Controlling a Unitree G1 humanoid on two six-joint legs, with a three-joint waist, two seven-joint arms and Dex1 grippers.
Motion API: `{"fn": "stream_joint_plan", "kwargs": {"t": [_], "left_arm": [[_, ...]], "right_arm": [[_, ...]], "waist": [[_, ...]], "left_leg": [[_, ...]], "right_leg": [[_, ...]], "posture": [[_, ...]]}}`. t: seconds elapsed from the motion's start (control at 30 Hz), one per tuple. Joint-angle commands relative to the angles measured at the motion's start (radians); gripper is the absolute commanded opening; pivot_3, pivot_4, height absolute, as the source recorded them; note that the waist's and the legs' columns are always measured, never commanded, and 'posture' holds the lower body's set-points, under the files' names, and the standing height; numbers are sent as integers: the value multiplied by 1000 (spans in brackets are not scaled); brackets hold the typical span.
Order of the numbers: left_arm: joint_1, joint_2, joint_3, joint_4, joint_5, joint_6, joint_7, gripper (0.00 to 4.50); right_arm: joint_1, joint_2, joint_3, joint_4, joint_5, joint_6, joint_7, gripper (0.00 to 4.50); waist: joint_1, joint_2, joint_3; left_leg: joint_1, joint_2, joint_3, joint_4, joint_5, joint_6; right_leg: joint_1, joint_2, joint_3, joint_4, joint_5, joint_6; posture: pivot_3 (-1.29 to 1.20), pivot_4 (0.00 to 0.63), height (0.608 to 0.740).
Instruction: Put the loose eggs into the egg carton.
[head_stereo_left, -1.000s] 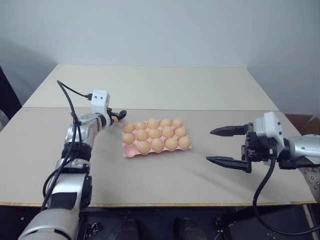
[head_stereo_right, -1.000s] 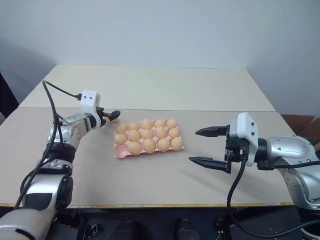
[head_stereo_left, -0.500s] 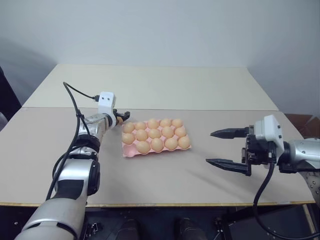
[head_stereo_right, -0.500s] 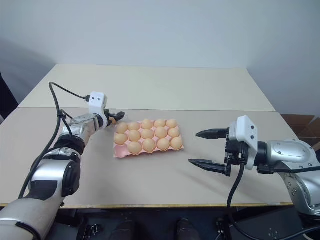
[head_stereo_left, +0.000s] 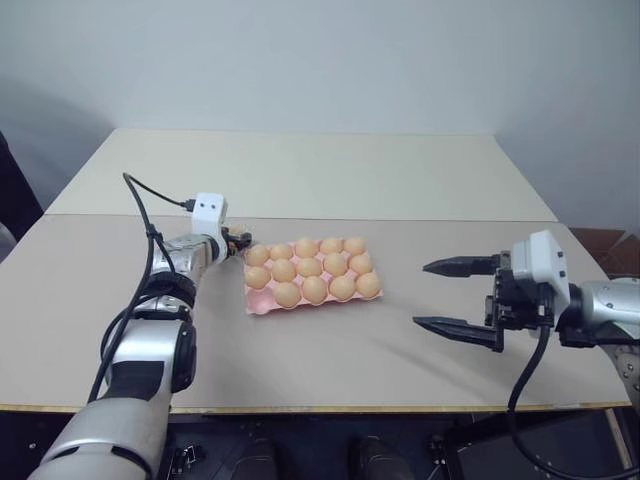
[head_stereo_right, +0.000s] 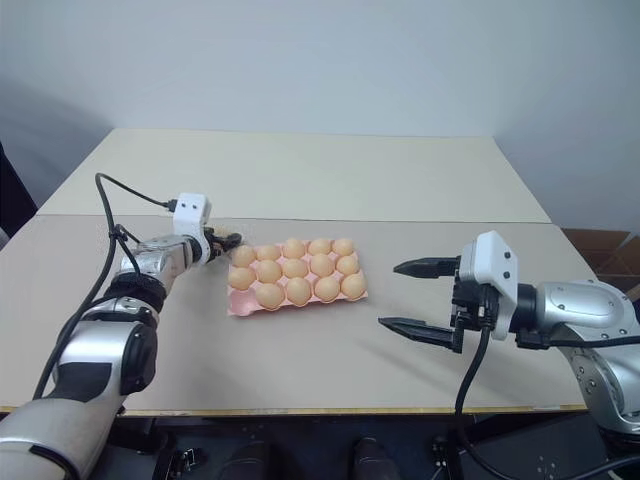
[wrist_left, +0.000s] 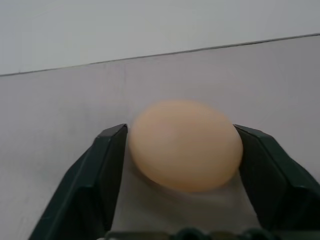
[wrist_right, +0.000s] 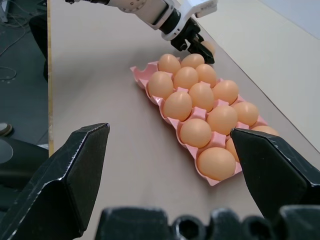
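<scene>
— Progress first, starting at the left: what is the robot doing?

— Picking up the last one, by the look of it. The left pincer (head_stereo_left: 238, 243) sits low on the table (head_stereo_left: 300, 370), just beside the far left corner of the egg carton (head_stereo_left: 252, 309), with one loose egg (wrist_left: 185, 145) between its jaws. The egg seems to rest on the table, not yet lifted.

— How wide is that pincer?

— Only as wide as the egg. Its fingers (wrist_left: 107, 165) look pressed against both sides, so it reads as gripping the egg, though lightly.

— And the carton?

— It lies mid-table and holds fourteen seated eggs (head_stereo_left: 310, 268). One empty cup (wrist_right: 142, 71) is left, at the near left corner. The task is likely one placement from done.

— So what does the next move ask for?

— A gentle lift straight up, then a short carry toward the robot along the carton's left edge, and a lowering into that cup. The neighbouring eggs sit close, so the fingers would need to come down clear of them and release softly.

— And on the right?

— The right pincer (head_stereo_left: 455, 297) hangs above the table well apart from the carton, jaws spread wide, holding nothing.
</scene>
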Motion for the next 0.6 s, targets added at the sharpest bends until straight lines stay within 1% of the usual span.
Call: {"fn": "stream_joint_plan", "kwargs": {"t": [0.03,0.23,0.37,0.5,0.6], "left_arm": [[-6,12,12,-34,0,7,4,2470],[6,21,15,-59,6,20,14,2378],[30,42,18,-135,1,17,-1,2378],[88,79,29,-330,-28,33,-65,2378],[186,139,26,-561,-77,78,-203,2378]], "right_arm": [[-18,-10,-23,1,11,-5,-3,4500],[-13,-11,-25,-2,9,-5,-6,4500],[-15,-12,-25,1,9,-5,-7,4500],[-12,-12,-25,0,8,-5,-7,4500],[-8,-10,-26,-2,10,-7,-7,4500]], "waist": [[0,0,0],[-1,0,0],[-1,0,0],[-1,0,0],[-3,0,0]], "left_leg": [[0,0,0,0,0,0],[0,0,0,0,0,0],[0,0,0,0,0,0],[0,0,0,0,0,0],[0,0,0,0,0,0]], "right_leg": [[0,0,0,0,0,0],[0,0,0,0,0,0],[0,0,0,0,0,0],[0,0,0,0,0,0],[0,0,0,0,0,0]], "posture": [[0,150,740],[0,150,740],[0,150,740],[0,150,740],[0,150,740]]}}
